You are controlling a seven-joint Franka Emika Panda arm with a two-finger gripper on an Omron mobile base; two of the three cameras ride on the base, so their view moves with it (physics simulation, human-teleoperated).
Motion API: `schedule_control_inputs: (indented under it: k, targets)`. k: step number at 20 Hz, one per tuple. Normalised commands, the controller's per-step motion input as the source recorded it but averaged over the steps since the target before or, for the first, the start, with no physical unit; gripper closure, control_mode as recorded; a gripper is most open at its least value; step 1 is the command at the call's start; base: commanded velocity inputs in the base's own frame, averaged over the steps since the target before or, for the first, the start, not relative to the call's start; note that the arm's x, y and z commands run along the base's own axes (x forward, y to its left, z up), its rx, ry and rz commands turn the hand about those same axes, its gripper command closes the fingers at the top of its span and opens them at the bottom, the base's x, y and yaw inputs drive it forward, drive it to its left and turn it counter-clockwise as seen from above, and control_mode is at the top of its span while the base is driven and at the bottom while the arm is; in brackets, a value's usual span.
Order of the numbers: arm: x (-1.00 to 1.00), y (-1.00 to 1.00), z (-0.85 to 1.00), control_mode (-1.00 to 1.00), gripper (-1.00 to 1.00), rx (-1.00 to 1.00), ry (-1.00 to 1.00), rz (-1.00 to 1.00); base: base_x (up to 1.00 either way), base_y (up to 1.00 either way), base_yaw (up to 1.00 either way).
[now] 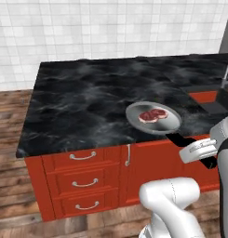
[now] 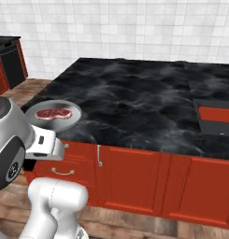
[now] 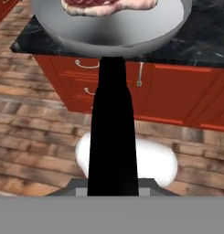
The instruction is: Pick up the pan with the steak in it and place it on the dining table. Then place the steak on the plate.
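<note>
The grey pan (image 1: 155, 122) is level over the front edge of the black counter (image 1: 87, 102), with the red marbled steak (image 1: 152, 115) lying flat in it. Its black handle (image 1: 178, 138) points toward me, and my gripper (image 1: 190, 145) is shut on the handle's end. In the right base view the pan (image 2: 55, 114) and steak (image 2: 53, 113) sit at the counter's near left corner. The hand view looks along the handle (image 3: 112, 137) to the pan (image 3: 113, 34) and steak (image 3: 109, 4). I cannot tell whether the pan touches the counter. The dining table and the plate are out of view.
Red cabinets with drawers (image 1: 83, 181) stand under the counter, above a wooden floor (image 3: 35, 137). A sink (image 1: 213, 100) with a faucet (image 1: 227, 74) is set into the counter to the pan's right. A white tiled wall (image 2: 134, 28) runs behind.
</note>
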Motion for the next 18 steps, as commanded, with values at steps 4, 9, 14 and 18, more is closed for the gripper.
schedule_control_inputs:
  k: [4, 9, 14, 18]
  targets:
    - [0.0, 0.0, 0.0, 1.0, 1.0, 0.0, 0.0, 0.0, -0.06, 1.0, 0.0]
    - [0.0, 0.0, 0.0, 1.0, 1.0, 0.0, 0.0, 0.0, -0.06, 1.0, 0.0]
    - [0.0, 0.0, 0.0, 1.0, 1.0, 0.0, 0.0, 0.0, -0.04, 1.0, 0.0]
    - [0.0, 0.0, 0.0, 1.0, 1.0, 0.0, 0.0, 0.0, -0.03, 1.0, 0.0]
